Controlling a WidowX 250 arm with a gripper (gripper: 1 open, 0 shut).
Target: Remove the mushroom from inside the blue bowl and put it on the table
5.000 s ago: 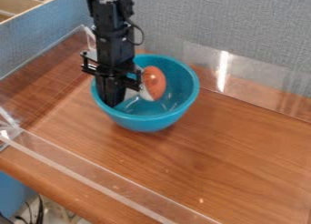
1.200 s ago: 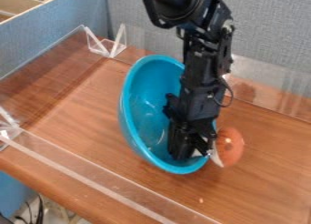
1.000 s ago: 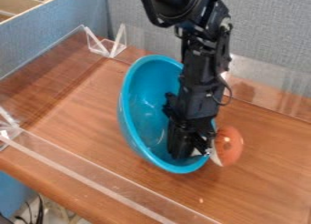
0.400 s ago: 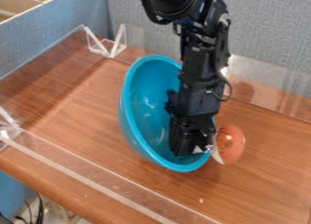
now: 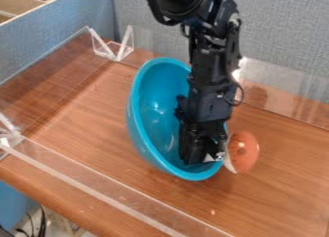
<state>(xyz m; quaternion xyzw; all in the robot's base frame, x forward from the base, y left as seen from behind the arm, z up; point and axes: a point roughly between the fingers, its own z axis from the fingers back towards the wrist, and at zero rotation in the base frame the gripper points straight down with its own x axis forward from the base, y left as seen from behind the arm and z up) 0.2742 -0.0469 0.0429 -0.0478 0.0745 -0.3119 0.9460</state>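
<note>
Mushroom [image 5: 241,152] is seen at the right-hand lower rim of the blue bowl [image 5: 161,111], just beyond the gripper [image 5: 206,159]. The jaws are set narrow, low against the bowl's rim; whether the mushroom's stem or the rim is pinched between them cannot be told, as the fingertips are largely hidden in dark shadow. The rounded reddish-brown cap is turned toward the right of the view, and the pale stem, only partly seen, is pointed left toward the gripper. The long axis, from stem to cap, is laid roughly sideways across the view rather than upright. The cap is shown outside the bowl, over the table [image 5: 90,120]; whether the wood is touched by it cannot be made out. The bowl is tipped on its side, its opening turned toward the right and the arm [image 5: 213,48]. Behind, a grey textured panel [image 5: 290,34] is seen beyond the clear acrylic wall [image 5: 290,94].
</note>
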